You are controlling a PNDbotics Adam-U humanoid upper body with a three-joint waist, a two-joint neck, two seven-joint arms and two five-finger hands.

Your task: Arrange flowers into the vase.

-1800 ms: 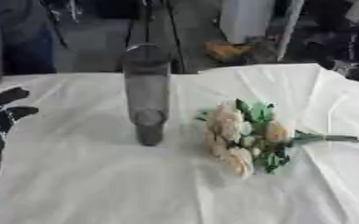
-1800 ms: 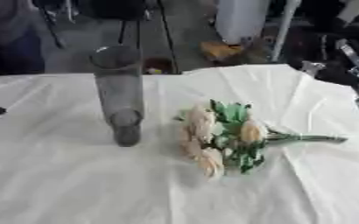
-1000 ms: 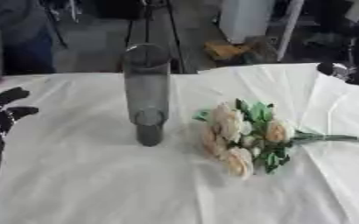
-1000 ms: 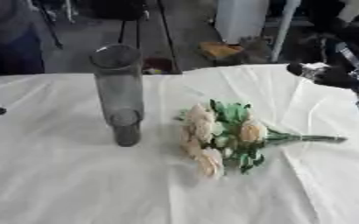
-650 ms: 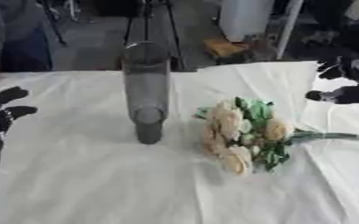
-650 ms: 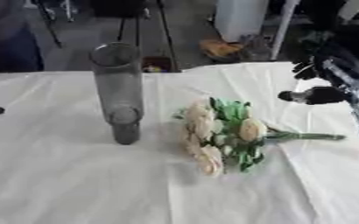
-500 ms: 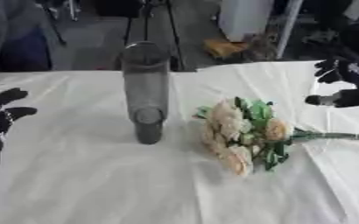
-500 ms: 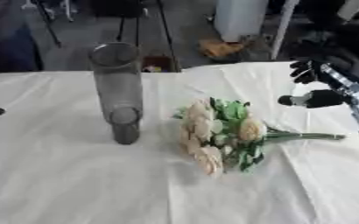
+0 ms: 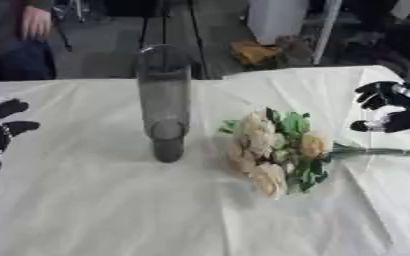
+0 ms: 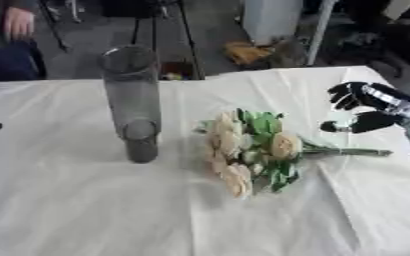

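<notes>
A grey-tinted glass vase stands on a matt, creased white cloth.

Left hand cut off by the frame's edge; vase contents blurred.

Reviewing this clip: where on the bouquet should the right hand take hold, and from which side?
By the stems, from the right. The bouquet lies flat with its blooms toward the vase and the bare stems pointing right, just below the open right hand. Gripping there likely spares the blooms and leaves the stem ends free for the vase.
</notes>
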